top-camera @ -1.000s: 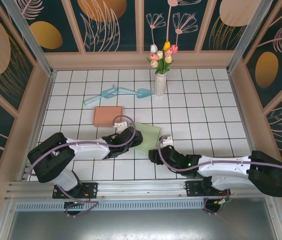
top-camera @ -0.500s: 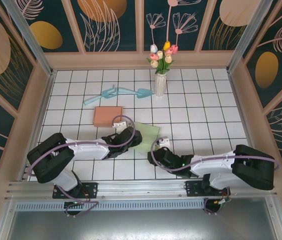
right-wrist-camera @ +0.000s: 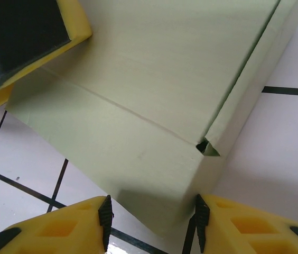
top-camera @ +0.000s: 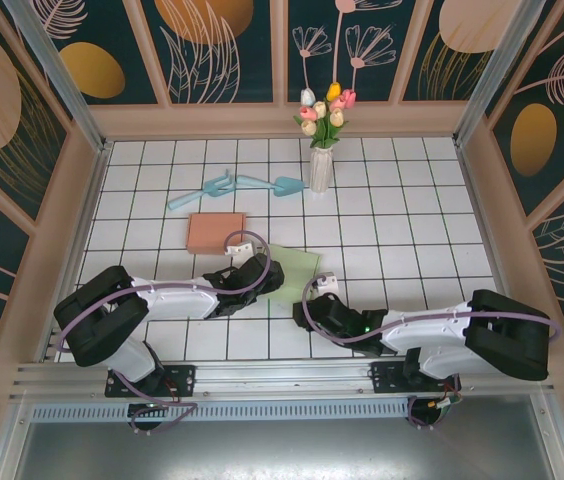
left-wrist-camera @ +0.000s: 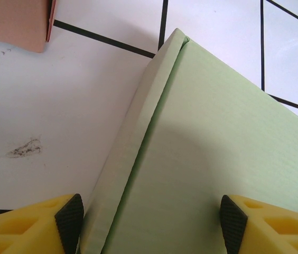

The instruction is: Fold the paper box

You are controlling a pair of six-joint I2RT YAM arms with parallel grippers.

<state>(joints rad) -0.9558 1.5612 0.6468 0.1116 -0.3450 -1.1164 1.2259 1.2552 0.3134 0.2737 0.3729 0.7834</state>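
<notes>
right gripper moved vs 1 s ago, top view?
Yes. The right gripper, at the pale green paper box, crept slightly left against the white tiled table's black grid lines; its elbow swung in from the right wall.

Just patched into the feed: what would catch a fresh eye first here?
The pale green paper box mid-table, with both arms converged on it. The left gripper sits spread over its folded side edge, and the right gripper has its jaws flanking the box's near corner. Behind it lie a flat terracotta box and, by the back wall, a vase of tulips.
</notes>
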